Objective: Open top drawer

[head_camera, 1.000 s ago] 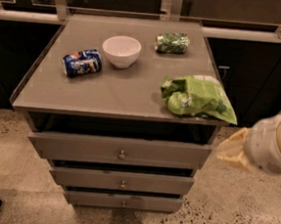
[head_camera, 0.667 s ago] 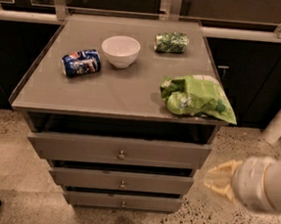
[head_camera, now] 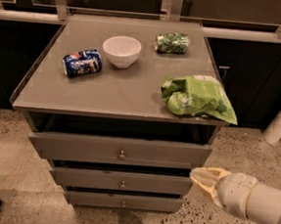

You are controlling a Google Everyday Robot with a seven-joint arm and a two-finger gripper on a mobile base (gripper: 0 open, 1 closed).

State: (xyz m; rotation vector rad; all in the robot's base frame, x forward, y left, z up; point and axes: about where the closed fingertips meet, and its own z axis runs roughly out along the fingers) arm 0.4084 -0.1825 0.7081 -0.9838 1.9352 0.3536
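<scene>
Gripper [head_camera: 201, 180] below table [head_camera: 132, 96] front-right corner, closed; top drawer [head_camera: 73, 146] knob [head_camera: 122, 155] lies left, slightly higher

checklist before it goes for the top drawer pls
1. Knob of the top drawer in plain view, uncovered: ok.
2. Gripper lined up with the knob: not ok; it sits low and to the right, level with the middle drawer.
3. Path from gripper to knob free of objects: ok.
4. Top drawer fully shut at the start: cannot tell.
5. Chip bag secure on the cabinet top: not ok; it overhangs the front right edge above the drawer, so a jolt might tip it.
</scene>
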